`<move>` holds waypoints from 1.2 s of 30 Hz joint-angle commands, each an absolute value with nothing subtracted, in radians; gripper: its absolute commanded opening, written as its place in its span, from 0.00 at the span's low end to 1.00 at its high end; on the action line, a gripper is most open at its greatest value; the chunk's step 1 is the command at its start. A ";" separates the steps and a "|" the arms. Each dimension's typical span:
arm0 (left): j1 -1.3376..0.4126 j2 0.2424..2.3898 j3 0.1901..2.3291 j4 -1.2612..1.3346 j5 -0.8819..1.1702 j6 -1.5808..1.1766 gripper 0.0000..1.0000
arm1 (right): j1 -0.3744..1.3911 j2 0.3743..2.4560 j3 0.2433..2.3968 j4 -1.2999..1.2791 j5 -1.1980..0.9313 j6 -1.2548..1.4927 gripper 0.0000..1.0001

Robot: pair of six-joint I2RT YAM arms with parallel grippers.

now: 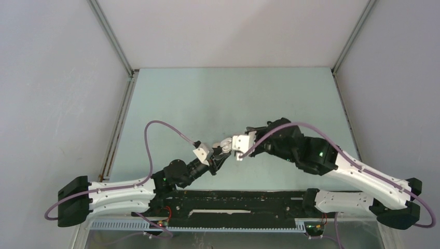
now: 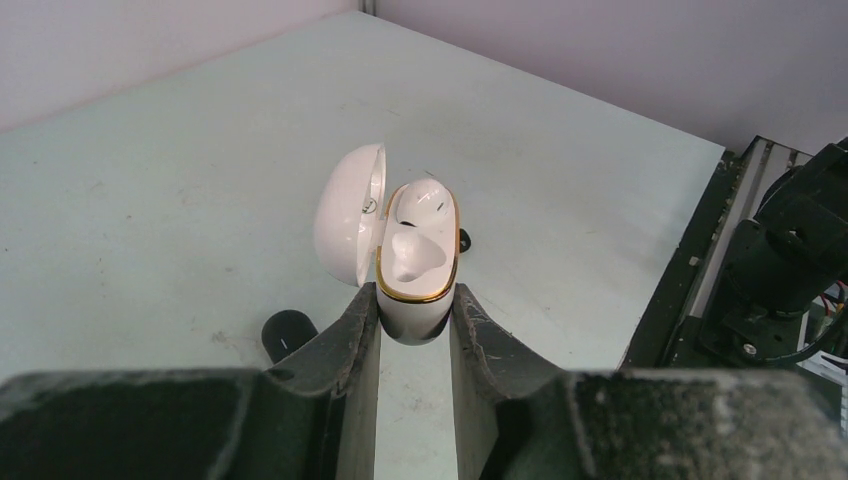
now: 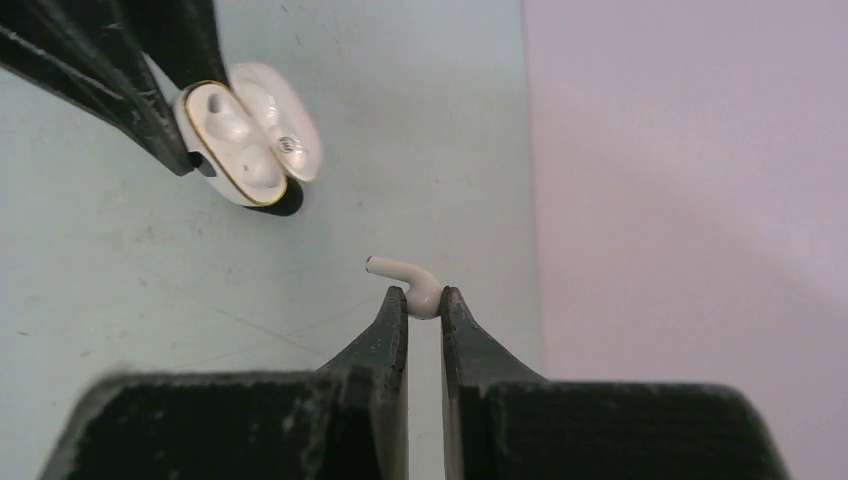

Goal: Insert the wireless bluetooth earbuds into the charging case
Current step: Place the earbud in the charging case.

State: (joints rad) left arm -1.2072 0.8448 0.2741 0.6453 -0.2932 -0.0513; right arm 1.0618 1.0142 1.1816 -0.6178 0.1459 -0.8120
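A white charging case (image 2: 418, 285) with a gold rim is gripped between my left gripper's (image 2: 417, 305) fingers, held above the table with its lid (image 2: 345, 215) hinged open to the left. One white earbud (image 2: 425, 200) sits in the far slot, and the near slot (image 2: 415, 255) is empty. My right gripper (image 3: 424, 298) is shut on a second white earbud (image 3: 418, 288), its stem pointing left. In the right wrist view the case (image 3: 245, 140) is up and to the left, apart from this earbud. In the top view both grippers meet at mid-table, left gripper (image 1: 220, 154) and right gripper (image 1: 240, 149).
A small black piece (image 2: 288, 330) lies on the pale green table (image 2: 150, 200) left of my left fingers, and another dark bit (image 2: 465, 240) shows just behind the case. The black rail and right arm base (image 2: 780, 260) stand at the right. Walls enclose the table.
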 commanded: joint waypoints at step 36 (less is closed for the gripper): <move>-1.212 0.819 0.334 0.669 -0.159 -0.070 0.00 | 1.373 0.999 0.965 -0.333 0.263 -1.195 0.00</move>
State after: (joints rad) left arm -1.2079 0.8303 0.2859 0.6411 -0.1757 -0.0544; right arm 1.3609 1.0241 0.9745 -0.3923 0.2646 -1.1614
